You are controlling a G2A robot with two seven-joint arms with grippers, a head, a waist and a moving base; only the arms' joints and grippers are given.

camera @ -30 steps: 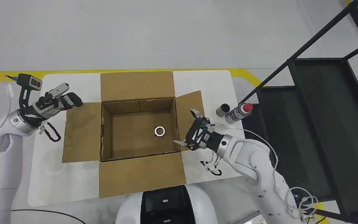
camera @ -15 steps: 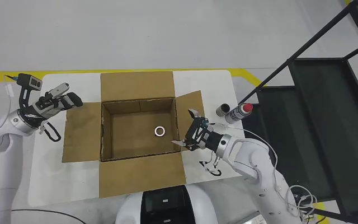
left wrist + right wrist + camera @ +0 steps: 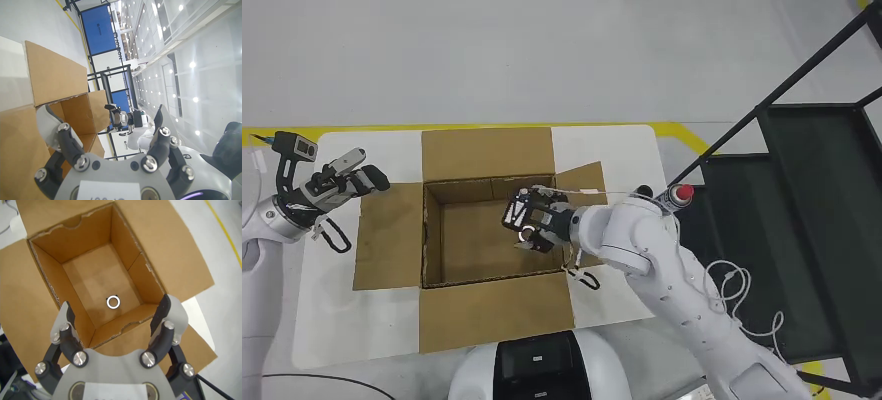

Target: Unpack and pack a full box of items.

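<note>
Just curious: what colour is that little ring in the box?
The ring is white, seen best in the right wrist view.

Dark lettering with a small logo stands on the blue wall panel (image 3: 96, 28), and dark lettering runs along the white wall panel (image 3: 118, 51), both behind the brown cardboard box (image 3: 56, 75). The white sticker (image 3: 109, 189) on the grey round plate (image 3: 105, 170) bears dark characters, cut off and unreadable.

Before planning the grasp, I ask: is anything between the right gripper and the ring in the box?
Nothing visible does. The open right gripper hangs over the box; the ring lies alone on its floor, clear of the walls.
</note>
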